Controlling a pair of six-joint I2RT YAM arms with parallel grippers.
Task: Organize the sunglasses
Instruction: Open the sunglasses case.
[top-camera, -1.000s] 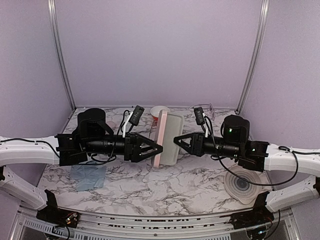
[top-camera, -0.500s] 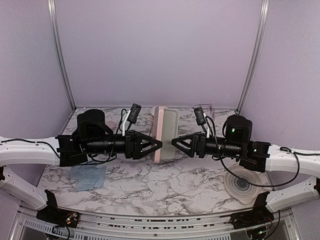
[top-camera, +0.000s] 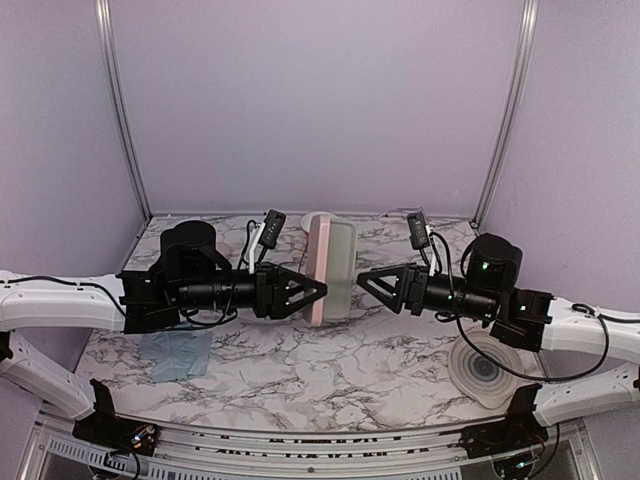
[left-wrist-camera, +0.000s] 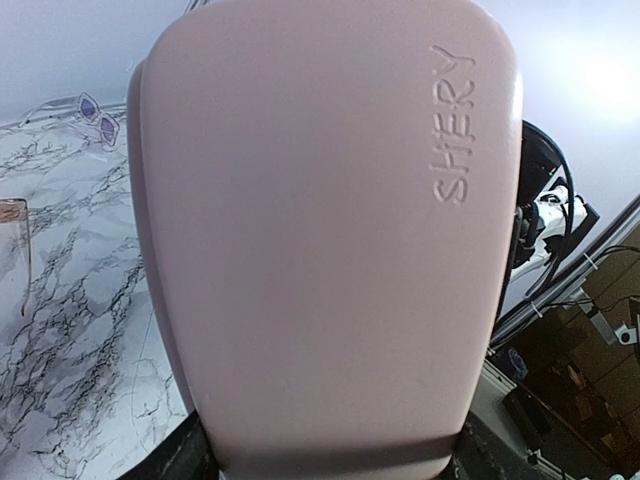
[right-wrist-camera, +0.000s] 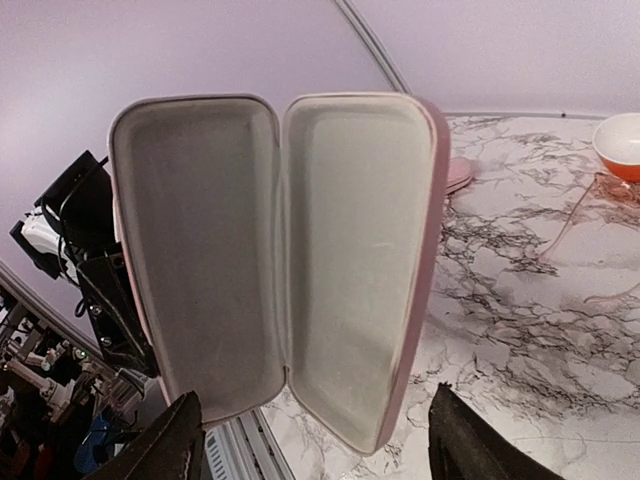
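once right pincer (top-camera: 364, 283) withdrew, left pincer (top-camera: 318, 292) alone holds pink case (top-camera: 336, 262)

left hand (top-camera: 318, 291) grips open pink case (top-camera: 336, 262) | right hand (top-camera: 364, 280) spread, just beside case

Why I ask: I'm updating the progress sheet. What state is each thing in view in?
pink case: open, empty, held upright
left gripper: closed on the pink case
right gripper: open, clear of the case
pale sunglasses: on the table, not cased
orange-tinted sunglasses: on the table, not cased, mostly out of frame
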